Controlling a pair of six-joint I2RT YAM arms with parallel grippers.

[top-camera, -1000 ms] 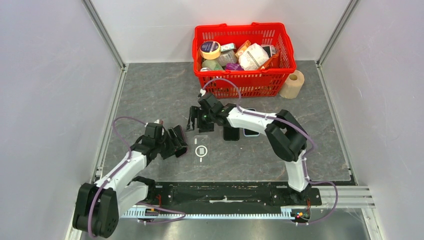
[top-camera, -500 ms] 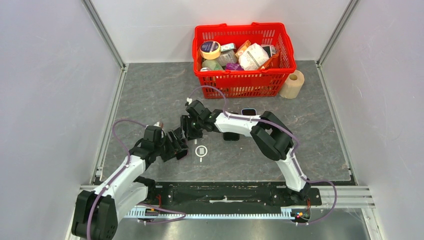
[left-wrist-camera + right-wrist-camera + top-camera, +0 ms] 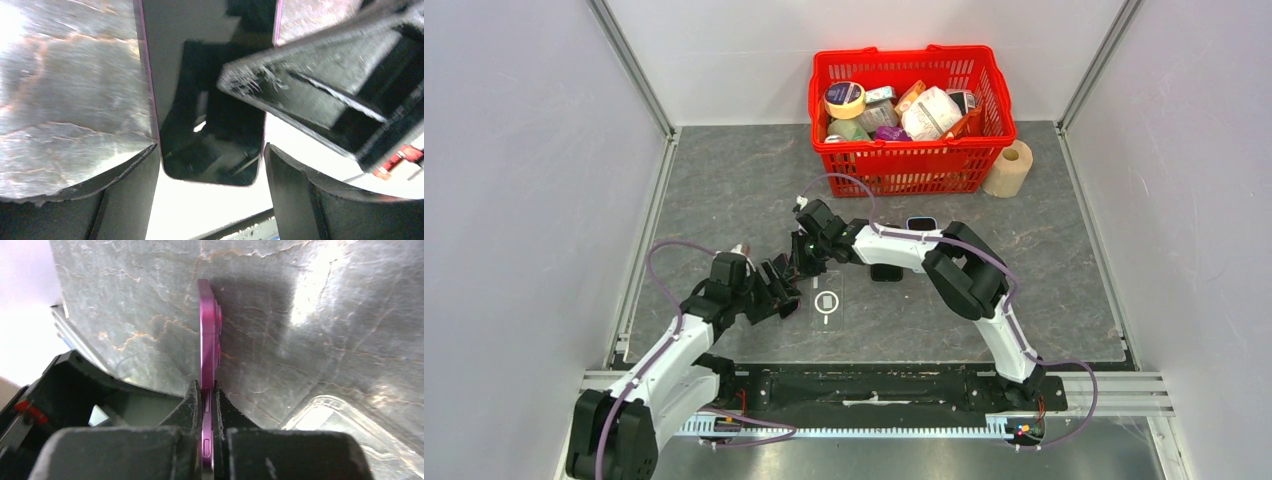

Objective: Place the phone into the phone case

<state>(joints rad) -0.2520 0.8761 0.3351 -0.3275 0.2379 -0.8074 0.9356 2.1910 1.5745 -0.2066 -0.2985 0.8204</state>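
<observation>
The purple phone (image 3: 205,330) stands on edge above the grey table, between both grippers. My right gripper (image 3: 206,387) is shut on its broad faces, front and back. In the left wrist view the phone (image 3: 200,150) shows its dark screen, and my left gripper (image 3: 211,146) stands wide with a finger against each long edge. The right gripper's finger (image 3: 300,75) crosses that view. The clear phone case (image 3: 826,303) lies flat just right of the left gripper (image 3: 786,290) and below the right gripper (image 3: 809,262). The case (image 3: 350,425) also shows at the lower right.
A red basket (image 3: 912,165) full of goods stands at the back, with a tape roll (image 3: 1009,168) to its right. A dark phone (image 3: 886,271) and another phone (image 3: 921,222) lie partly hidden by the right arm.
My right gripper swung left from above the case's top to the phone and closed on it. The left arm barely moved.
</observation>
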